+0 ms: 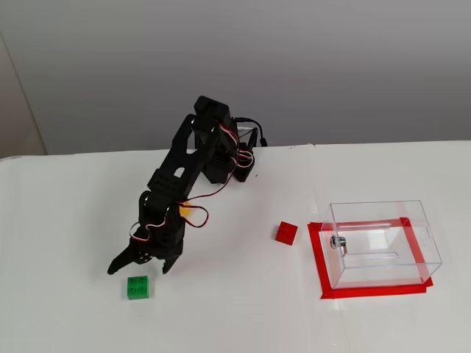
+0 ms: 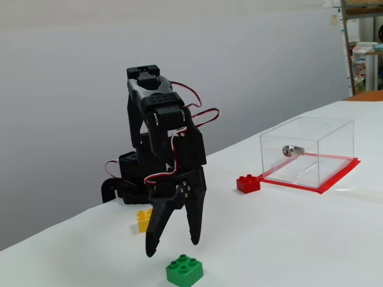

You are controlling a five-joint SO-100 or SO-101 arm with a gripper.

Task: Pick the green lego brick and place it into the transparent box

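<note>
My claw (image 2: 172,247) hangs spread wide and empty just above the green lego brick (image 2: 184,270), which sits on the desk (image 1: 235,309), far left of the transparent box (image 1: 383,243). The brick looks light, rigid and slick, so I'd pinch its flat sides.

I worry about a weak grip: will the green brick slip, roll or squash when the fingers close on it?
The green lego brick looks like hard plastic, so probably no squashing. It lies flat on its base, studs up, so rolling seems unlikely. Its glossy sides might slip if the open gripper closes off-centre.
</note>
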